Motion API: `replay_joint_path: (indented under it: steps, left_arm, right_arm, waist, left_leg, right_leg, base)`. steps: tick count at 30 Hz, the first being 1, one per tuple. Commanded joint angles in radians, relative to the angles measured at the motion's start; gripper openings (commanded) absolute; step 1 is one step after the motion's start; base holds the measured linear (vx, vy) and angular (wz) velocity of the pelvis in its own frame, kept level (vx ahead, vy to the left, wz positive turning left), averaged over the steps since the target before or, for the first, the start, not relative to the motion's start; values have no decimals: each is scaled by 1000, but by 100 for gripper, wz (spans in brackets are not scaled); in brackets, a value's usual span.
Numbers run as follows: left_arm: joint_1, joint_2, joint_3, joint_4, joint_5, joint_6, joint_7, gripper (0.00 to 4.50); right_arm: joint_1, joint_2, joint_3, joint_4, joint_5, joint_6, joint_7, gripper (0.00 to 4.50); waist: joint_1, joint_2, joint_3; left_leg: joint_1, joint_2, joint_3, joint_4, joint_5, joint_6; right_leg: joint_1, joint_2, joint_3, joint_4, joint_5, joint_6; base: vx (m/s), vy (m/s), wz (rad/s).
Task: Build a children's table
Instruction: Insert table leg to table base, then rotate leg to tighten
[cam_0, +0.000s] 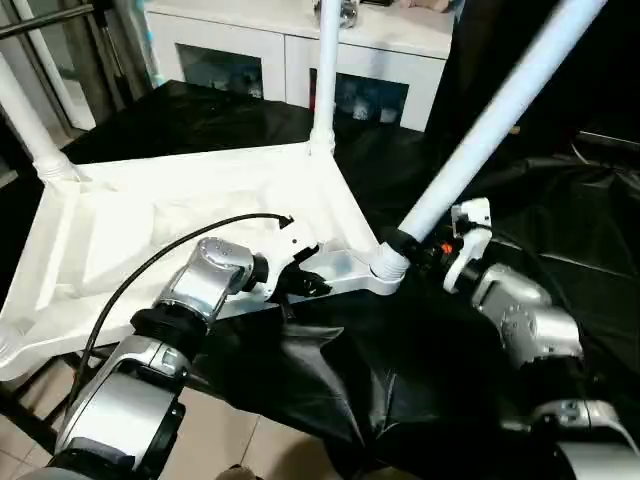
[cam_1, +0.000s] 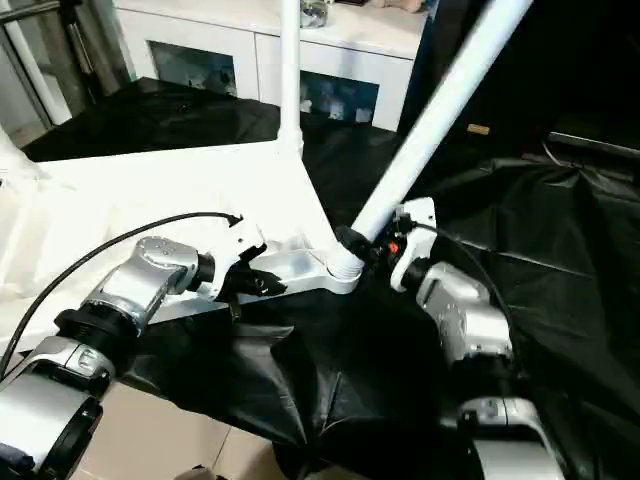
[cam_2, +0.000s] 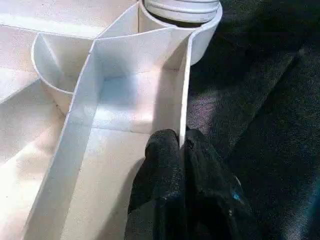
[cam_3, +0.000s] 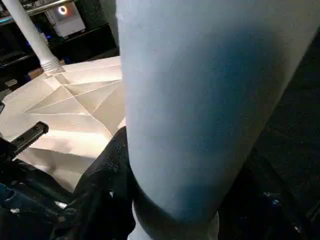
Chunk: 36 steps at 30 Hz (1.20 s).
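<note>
- the tabletop (cam_0: 150, 215) lies upside down, ribbed underside up, on a table draped in crinkled black sheeting (cam_0: 560, 210).
- its near edge overhangs the drape, with pale floor tiles (cam_0: 240, 445) below.
- two upright legs (cam_0: 327, 70) stand in the far corner sockets (one at the back, one at the far left edge).
- a third leg (cam_0: 490, 125) leans out of the near right corner socket (cam_0: 385, 265), tilted away to the right.
- the left tool (cam_2: 180, 145) is clenched on the thin rim wall of the tabletop, just beside that socket, one finger on each side.
- the right tool (cam_1: 372, 245) grasps the base of the leaning leg, right above the socket.
- behind the table stands a white cabinet (cam_0: 290, 50) with glass doors; to its right the background is dark.
</note>
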<state>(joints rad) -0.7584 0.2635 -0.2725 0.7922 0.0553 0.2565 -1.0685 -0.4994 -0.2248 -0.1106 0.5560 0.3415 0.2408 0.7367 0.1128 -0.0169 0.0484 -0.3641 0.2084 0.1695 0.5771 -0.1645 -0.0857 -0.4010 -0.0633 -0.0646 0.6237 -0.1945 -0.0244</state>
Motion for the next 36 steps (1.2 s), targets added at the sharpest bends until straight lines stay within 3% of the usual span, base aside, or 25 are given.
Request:
replay_joint_path:
  steps: [1,7,8,10,15,24,28,36]
  left_arm:
    - [-22,15,75,20,-40,0,57,0]
    - [-16,18,62,8,-36,-11,33,0]
    - [-11,19,58,1,-35,-11,29,0]
    - [-6,21,54,-6,-34,-11,26,0]
    - [-1,24,54,-10,-34,-11,27,0]
    - [6,34,57,-22,-46,-46,-3,0]
    - [40,50,44,-100,-94,-76,-140,0]
    - [50,112,-3,-156,-101,-91,-313,0]
  right_arm:
    - [66,-10,18,26,-55,26,-29,186]
    - [57,-14,113,-27,-113,24,-11,186]
    - [46,-18,141,-24,-132,27,-2,186]
    - [31,-22,174,-14,-152,31,17,186]
    - [10,-30,219,4,-173,39,67,186]
    - [-1,-52,256,68,-186,7,183,186]
    - [-3,-67,268,83,-183,-29,259,186]
    - [11,-108,330,54,-178,-51,460,186]
  waist:
    - [5,5,-65]
    - [4,4,-62]
    - [3,-3,-63]
    - [1,1,-62]
    - [-3,-6,-60]
    - [-4,-13,-61]
    - [-3,-12,-61]
    - [2,-8,-60]
  left_leg:
    - [8,18,-2,-58,-178,26]
    - [7,16,-2,-61,-203,18]
    - [6,16,-3,-61,-198,18]
    - [7,16,-3,-62,-201,16]
    - [4,16,-3,-62,-201,22]
    - [4,17,-1,-61,-195,34]
    - [3,21,-2,-62,-189,41]
    - [8,26,-1,-66,-216,38]
  right_leg:
    - [60,-75,44,-80,-135,-199]
    - [58,-76,44,-88,-197,-178]
    - [59,-76,44,-87,-202,-174]
    - [57,-75,44,-88,-210,-173]
    - [57,-76,44,-89,-225,-167]
    - [56,-78,45,-88,-209,-174]
    - [57,-79,45,-85,-196,-178]
    - [52,-76,44,-85,-202,-191]
  base:
    - [0,0,0]
    - [0,0,0]
    - [0,0,0]
    - [0,0,0]
    - [0,0,0]
    - [0,0,0]
    - [0,0,0]
    - [0,0,0]
